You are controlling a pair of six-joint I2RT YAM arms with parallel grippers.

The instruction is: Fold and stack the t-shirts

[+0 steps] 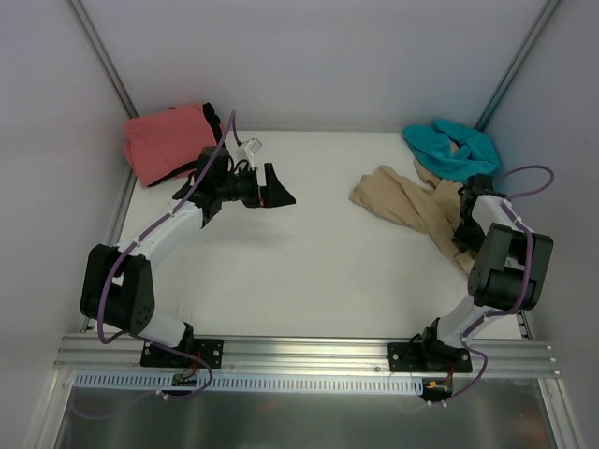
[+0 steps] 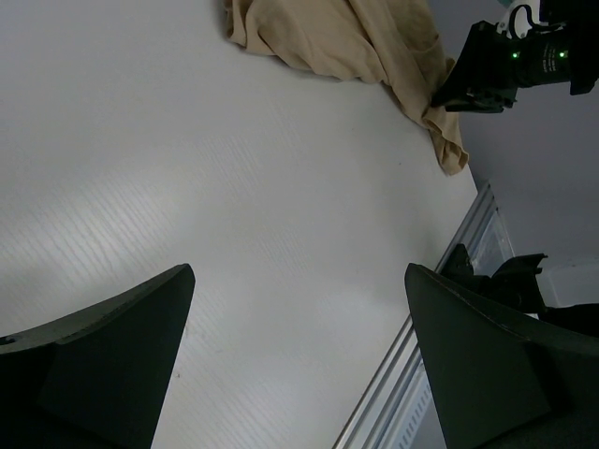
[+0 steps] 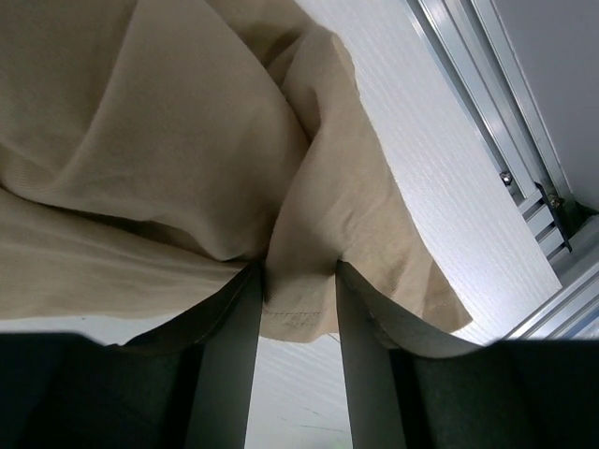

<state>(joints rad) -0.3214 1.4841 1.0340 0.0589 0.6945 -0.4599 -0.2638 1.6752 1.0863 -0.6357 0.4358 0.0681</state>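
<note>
The tan t-shirt point(image 1: 402, 201) lies crumpled at the right of the white table; it also shows in the left wrist view point(image 2: 346, 37). My right gripper point(image 1: 465, 220) is at its right end. In the right wrist view its jaws point(image 3: 299, 271) are closing on a hemmed fold of the tan shirt point(image 3: 187, 140), with cloth draped over both fingers. The teal t-shirt point(image 1: 449, 150) is bunched at the back right. The coral-pink t-shirt point(image 1: 168, 140) lies at the back left with the black t-shirt point(image 1: 213, 117) showing at its edge. My left gripper point(image 1: 281, 192) is open and empty above the table point(image 2: 299, 271).
Grey walls enclose the table on three sides. An aluminium rail point(image 1: 299, 354) runs along the near edge and also shows in the right wrist view point(image 3: 524, 215). The right arm's wrist point(image 2: 487, 75) shows in the left wrist view.
</note>
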